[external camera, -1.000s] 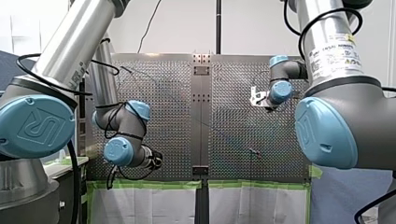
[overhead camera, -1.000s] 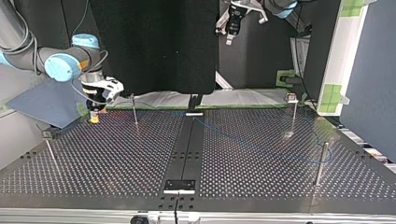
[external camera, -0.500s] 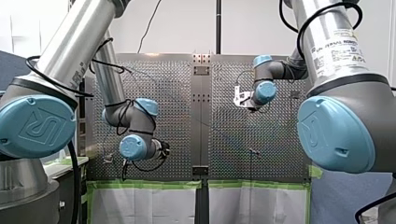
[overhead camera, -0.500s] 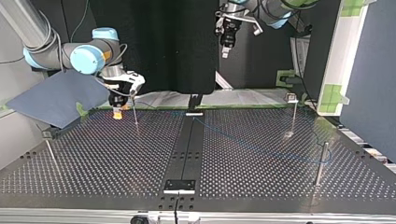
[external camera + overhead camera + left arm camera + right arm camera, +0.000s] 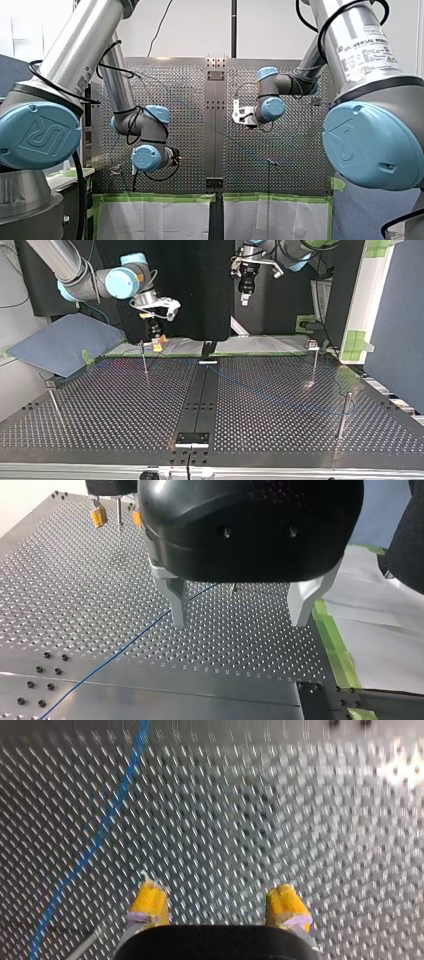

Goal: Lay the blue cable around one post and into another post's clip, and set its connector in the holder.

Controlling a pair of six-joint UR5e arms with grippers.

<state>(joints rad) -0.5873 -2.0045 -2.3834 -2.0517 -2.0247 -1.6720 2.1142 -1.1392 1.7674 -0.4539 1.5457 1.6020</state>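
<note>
Swing inward has brought the right arm's yellow-padded fingers (image 5: 149,902), spread wide and empty, just beside the thin blue cable (image 5: 100,835) running slack across the upright perforated metal panel (image 5: 100,410). The left arm's metal fingers (image 5: 177,602) hang open and empty in front of it. A pickup looks close; nothing is routed yet.

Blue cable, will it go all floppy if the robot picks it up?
Probably floppy: the blue cable is thin and runs slack across the upright perforated panel. It likely weighs very little, so a push would probably just slide it.
</note>
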